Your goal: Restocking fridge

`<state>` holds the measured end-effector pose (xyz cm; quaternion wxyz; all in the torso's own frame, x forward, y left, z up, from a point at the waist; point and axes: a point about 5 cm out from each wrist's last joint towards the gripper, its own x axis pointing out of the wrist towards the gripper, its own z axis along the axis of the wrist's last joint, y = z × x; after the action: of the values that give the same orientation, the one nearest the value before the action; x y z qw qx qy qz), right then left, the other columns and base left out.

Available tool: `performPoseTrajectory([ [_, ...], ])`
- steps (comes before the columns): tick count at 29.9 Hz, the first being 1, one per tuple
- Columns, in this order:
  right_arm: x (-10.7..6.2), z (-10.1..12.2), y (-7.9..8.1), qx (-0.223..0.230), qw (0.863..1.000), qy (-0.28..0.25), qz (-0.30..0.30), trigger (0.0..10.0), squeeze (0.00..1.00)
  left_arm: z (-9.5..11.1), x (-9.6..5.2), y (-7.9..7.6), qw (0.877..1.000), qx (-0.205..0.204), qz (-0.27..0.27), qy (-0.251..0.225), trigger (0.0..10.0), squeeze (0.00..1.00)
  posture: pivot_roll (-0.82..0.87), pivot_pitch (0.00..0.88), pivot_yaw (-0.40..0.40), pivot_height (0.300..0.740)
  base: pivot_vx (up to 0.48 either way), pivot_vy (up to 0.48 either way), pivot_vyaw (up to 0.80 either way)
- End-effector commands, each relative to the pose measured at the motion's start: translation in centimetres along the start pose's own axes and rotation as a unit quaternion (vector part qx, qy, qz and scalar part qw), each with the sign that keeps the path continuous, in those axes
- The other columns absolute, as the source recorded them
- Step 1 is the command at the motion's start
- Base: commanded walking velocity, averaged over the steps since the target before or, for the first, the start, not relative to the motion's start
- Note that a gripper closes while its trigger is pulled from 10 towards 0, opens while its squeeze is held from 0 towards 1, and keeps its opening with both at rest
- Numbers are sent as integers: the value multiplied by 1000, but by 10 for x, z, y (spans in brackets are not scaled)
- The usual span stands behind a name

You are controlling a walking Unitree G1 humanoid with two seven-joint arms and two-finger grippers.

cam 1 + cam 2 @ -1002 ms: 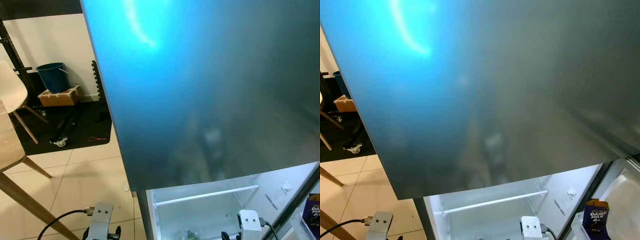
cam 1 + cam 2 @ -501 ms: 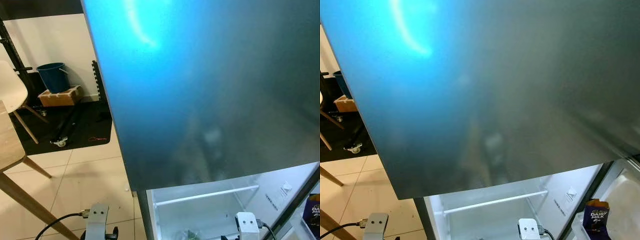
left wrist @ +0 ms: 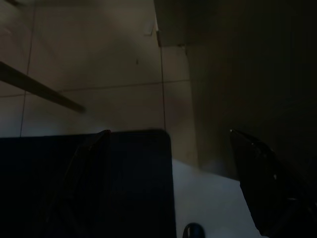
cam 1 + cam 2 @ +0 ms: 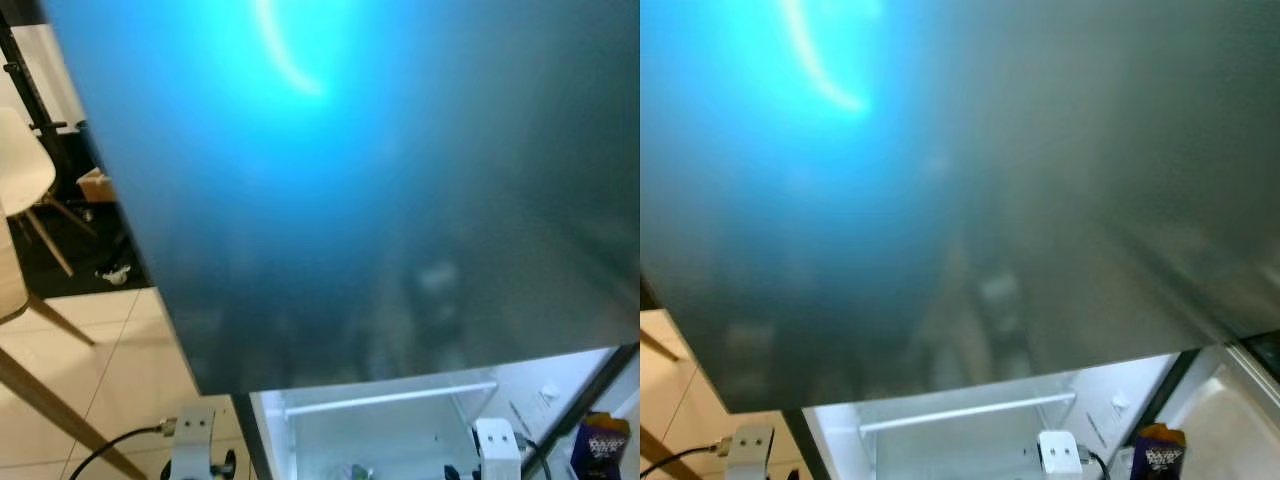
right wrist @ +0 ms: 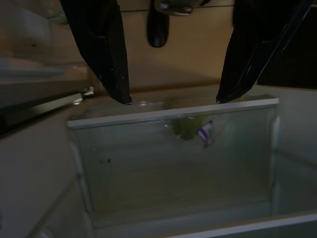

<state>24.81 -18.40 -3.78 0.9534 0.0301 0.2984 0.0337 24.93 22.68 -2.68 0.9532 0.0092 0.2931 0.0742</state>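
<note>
Fridge [image 4: 400,200] looming over the head camera, upper door a blurred blue-grey slab, lower compartment open and lit beneath it. White shelf rail [image 4: 390,397] spanning the compartment; below it, as seen from the right wrist, a clear drawer [image 5: 173,163] with something green and a blue-and-white scrap inside (too blurred to name). Purple chocolate packet [image 4: 1155,452] standing in the door shelf at far right, upright, long axis vertical, label unreadable.

Right gripper [image 5: 173,99] held just in front of the drawer's top edge, fingers spread wide and empty, tips level with the white rim and not touching it. Right wrist mount low in the head views, directly before the open compartment. Left gripper [image 3: 198,183] over tiled floor beside the fridge's lower corner, fingers parted, nothing between them, dim in shade; a wooden table leg [image 4: 50,400] slanting across the tiles near it.

Right arm plainly the nearer to the fridge interior, left arm outside the cabinet to its left. Drawer straight ahead of the right fingers, packet off to their right and apart from them. No item for stocking held in either gripper, so likely a reach into the compartment or toward the drawer next, with the rim as the thing to clear.
</note>
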Motion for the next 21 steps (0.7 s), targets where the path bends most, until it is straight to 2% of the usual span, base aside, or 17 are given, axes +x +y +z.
performPoseTrajectory([
  [1, -3, -8, -3, 5, 1000, 16, -5, 10000, 0, -9, -3, 4, 1000, -10, 14, 10, 10000, 0, -54, 96, 7, 740, 0, 0, 0],
  [13, -2, -7, -2, 2, 1000, 15, -2, 10000, 0, -9, -4, 4, 1000, -13, 14, 8, 10000, 0, -54, 97, 5, 740, 0, 0, 0],
  [14, -2, -7, -2, 1, 1000, 15, -3, 10000, 0, -8, -3, 4, 1000, -1, 9, 8, 10000, 0, -54, 97, 5, 740, 0, 0, 0],
  [19, -2, -7, -2, 1, 1000, 15, -2, 10000, 0, -8, -3, 4, 1000, 3, 8, 8, 10000, 0, -54, 97, 5, 740, 0, 0, 0],
  [21, -3, -8, -2, 1, 1000, 15, -2, 10000, 0, -8, -3, 3, 1000, 6, 6, 7, 10000, 0, -56, 91, 9, 740, 0, -369, 0],
])
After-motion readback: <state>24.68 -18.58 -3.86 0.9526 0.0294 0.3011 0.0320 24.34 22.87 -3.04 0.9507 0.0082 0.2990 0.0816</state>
